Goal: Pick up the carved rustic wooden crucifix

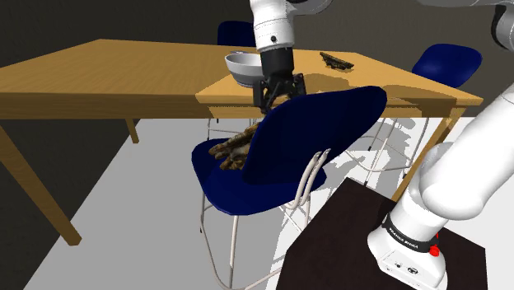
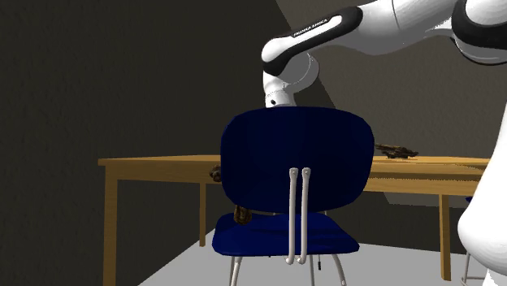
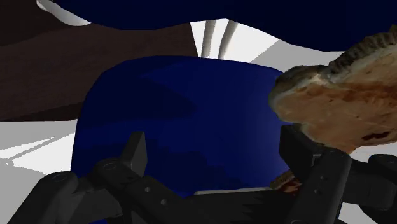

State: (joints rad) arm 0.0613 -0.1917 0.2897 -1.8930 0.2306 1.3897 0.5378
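Crucifix (image 1: 234, 149): mottled brown, tan patches broken by darker grooves. The wrist view shows a rough carved face and a notched, ridged edge. It leans against the backrest on the seat of the navy chair (image 1: 317, 123), toward the shoulder view's left side of the seat and lower than the tool.

Tool (image 1: 278, 100): all black, fingers spread apart with nothing clasped, hanging over the seat. In the wrist view the blue seat shows in the gap between the fingers, and the crucifix sits just beside one finger, outside that gap.

Chair: smooth rounded shell, pale tube legs and back supports.

Desk (image 1: 107, 74): honey-coloured wood with a plain flat top. It carries a pale round bowl (image 1: 241, 67) behind the tool, and a dark flat object (image 1: 336, 60) farther along
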